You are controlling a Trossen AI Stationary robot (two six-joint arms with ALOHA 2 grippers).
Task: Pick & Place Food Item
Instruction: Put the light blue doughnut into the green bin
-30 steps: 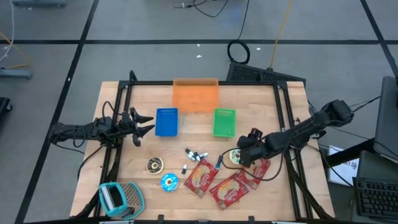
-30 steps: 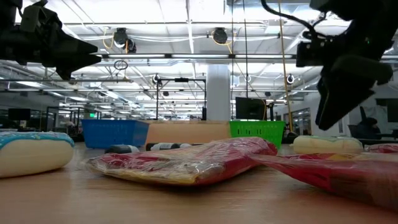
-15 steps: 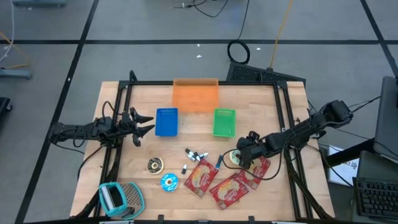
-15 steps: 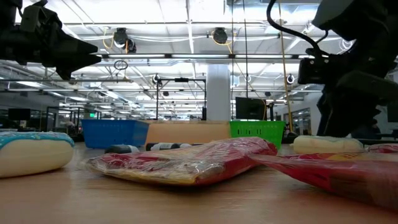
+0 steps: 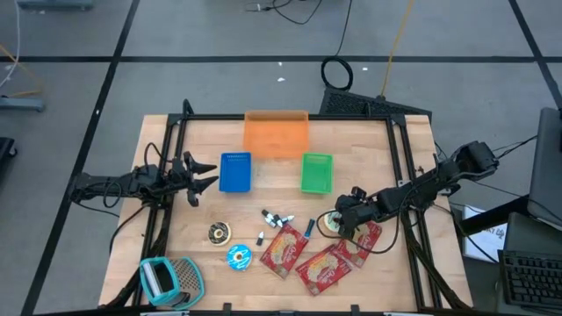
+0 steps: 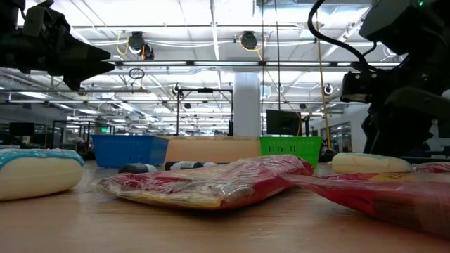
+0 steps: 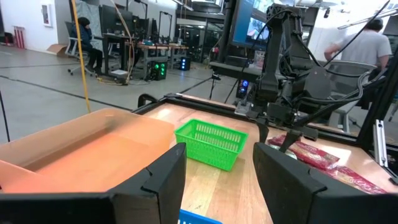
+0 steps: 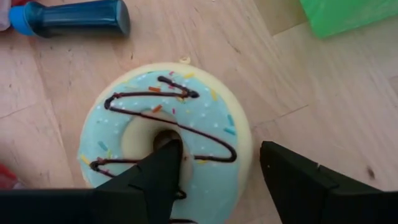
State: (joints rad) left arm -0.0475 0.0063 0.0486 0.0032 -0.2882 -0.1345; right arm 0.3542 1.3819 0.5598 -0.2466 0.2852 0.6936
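Note:
A donut with light-blue icing and dark drizzle point(image 8: 186, 118) lies flat on the table at the right point(image 5: 330, 222). My right gripper point(image 8: 219, 149) slants down over it, open. One finger point(image 8: 163, 163) stands in the donut's hole and the other point(image 8: 292, 174) just outside its rim. In the low view the gripper point(image 6: 394, 133) hangs right above the donut point(image 6: 369, 163). My left gripper point(image 5: 206, 175) waits open at the table's left, pointing level, with nothing between its fingers point(image 7: 217, 180). My right gripper comes at the donut slanting from above and from the table's right. One fingertip is down in the hole point(image 8: 166, 142), and the outer finger shows a small gap to the rim point(image 8: 247, 155). Whether the inner finger touches the donut I cannot tell.
A blue marker point(image 8: 68, 17) lies just beyond the donut. Red snack packets point(image 5: 316, 254) lie toward the near edge. A green basket point(image 5: 317, 172), a blue basket point(image 5: 234, 171) and an orange bin point(image 5: 276, 133) stand at the back. Two more donuts point(image 5: 219, 233) point(image 5: 238, 255) lie left of centre.
My right gripper has come down onto the donut from above and tipped a little. The donut has stayed where it was.

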